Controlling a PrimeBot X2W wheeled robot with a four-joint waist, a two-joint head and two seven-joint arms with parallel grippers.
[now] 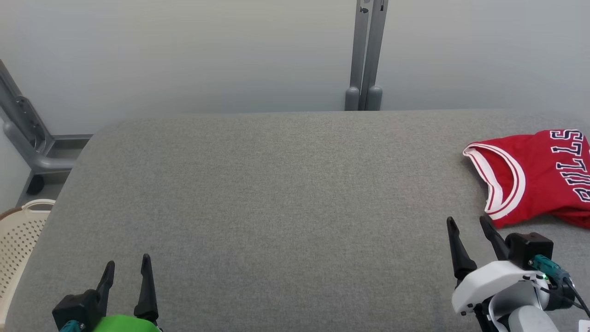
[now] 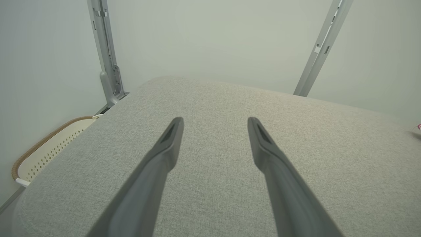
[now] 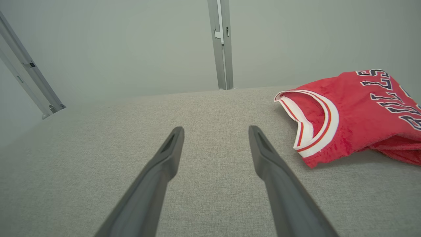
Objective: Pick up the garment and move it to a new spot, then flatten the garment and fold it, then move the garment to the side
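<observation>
The garment point(image 1: 539, 175) is a red sleeveless jersey with white trim and dark lettering, lying crumpled at the right edge of the grey padded table point(image 1: 276, 198). In the right wrist view the garment point(image 3: 355, 115) sits up and to the right of my fingers. My right gripper point(image 1: 468, 223) hovers open just in front of the jersey's white-trimmed armhole, nothing between its fingers point(image 3: 263, 154). Low at the near left, my left gripper point(image 1: 128, 265) is open and empty over bare table point(image 2: 213, 158).
A cream perforated laundry basket point(image 1: 18, 235) stands beside the table's left edge, also in the left wrist view point(image 2: 49, 148). Grey metal uprights point(image 1: 366, 55) rise behind the table against the pale wall, and a slanted grey bracket point(image 1: 27, 133) stands at the far left.
</observation>
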